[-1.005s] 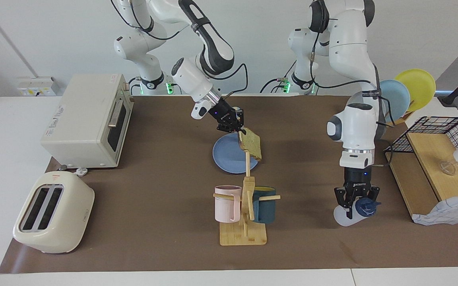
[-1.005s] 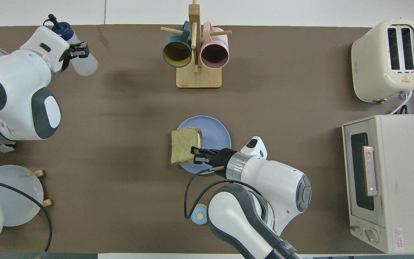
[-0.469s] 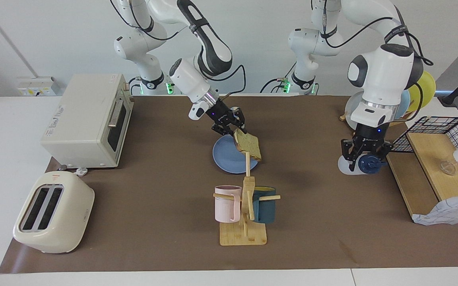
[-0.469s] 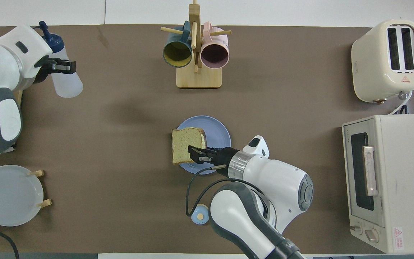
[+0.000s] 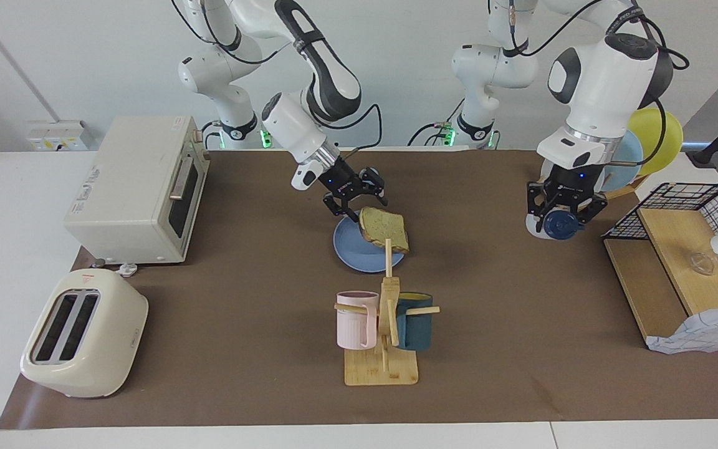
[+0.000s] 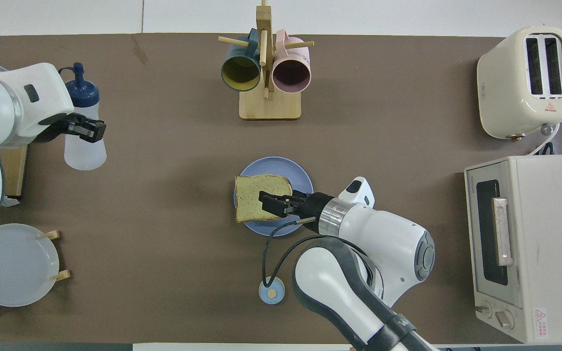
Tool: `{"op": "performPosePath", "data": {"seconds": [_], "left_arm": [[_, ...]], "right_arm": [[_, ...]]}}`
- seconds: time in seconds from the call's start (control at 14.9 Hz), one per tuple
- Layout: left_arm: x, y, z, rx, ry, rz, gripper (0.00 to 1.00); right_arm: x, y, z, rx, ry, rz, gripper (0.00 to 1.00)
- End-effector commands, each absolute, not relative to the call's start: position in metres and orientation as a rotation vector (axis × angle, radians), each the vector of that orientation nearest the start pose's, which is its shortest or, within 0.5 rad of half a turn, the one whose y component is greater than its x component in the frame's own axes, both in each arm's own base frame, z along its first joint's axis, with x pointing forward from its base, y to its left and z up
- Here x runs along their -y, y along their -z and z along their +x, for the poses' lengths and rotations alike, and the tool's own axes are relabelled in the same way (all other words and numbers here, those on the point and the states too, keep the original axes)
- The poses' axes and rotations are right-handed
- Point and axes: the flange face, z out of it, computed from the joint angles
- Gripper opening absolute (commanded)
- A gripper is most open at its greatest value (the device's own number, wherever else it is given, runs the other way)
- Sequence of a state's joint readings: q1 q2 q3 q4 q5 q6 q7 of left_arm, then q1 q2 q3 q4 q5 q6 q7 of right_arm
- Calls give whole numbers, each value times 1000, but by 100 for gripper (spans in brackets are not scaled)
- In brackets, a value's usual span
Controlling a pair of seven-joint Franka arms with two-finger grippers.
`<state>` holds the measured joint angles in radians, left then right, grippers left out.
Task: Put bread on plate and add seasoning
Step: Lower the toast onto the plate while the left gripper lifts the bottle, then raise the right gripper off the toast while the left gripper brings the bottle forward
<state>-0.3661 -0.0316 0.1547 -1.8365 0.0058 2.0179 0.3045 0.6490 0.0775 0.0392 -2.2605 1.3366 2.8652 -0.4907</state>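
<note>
The bread (image 5: pixel 385 228) (image 6: pixel 260 197) lies flat on the blue plate (image 5: pixel 348 247) (image 6: pixel 301 176), with one side hanging over the rim toward the left arm's end. My right gripper (image 5: pixel 359 204) (image 6: pixel 267 204) hovers open just over the bread's edge, holding nothing. Toward the left arm's end of the table, my left gripper (image 5: pixel 562 211) (image 6: pixel 86 130) is shut on the seasoning (image 5: pixel 558 223) (image 6: pixel 84 146), a translucent bottle with a navy spouted cap. It holds the bottle tilted in the air, beside the plate rack.
A wooden mug stand (image 5: pixel 382 349) (image 6: pixel 269 102) with a pink and a dark teal mug is farther from the robots than the plate. A toaster (image 5: pixel 81 333) and toaster oven (image 5: pixel 138 187) stand at the right arm's end. Plate rack (image 5: pixel 646 140), wire basket (image 5: pixel 686 249) and a small blue knob (image 6: pixel 271 292) are also here.
The right gripper opened and let go of the bread, which dropped from tilted to flat on the plate. The left arm lifted the bottle and carried it toward the robots.
</note>
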Motion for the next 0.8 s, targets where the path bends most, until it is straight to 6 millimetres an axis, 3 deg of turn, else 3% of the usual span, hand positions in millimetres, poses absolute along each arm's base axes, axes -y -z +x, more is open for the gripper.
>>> {"op": "performPosePath", "data": {"seconds": [0.0,0.47,0.74], "left_arm": [[132,-570,535,-975,223,-2963,43],[136,-589,489,-1389,-15,-2837,43],[141,-598,465,-1580,-105,-2756,43]], "right_arm": [[-280,-357,457,-51,494,-2411,100],[-253,-357,477,-36,496,-2405,100],[-217,-378,517,115,480,-2416,100]]}}
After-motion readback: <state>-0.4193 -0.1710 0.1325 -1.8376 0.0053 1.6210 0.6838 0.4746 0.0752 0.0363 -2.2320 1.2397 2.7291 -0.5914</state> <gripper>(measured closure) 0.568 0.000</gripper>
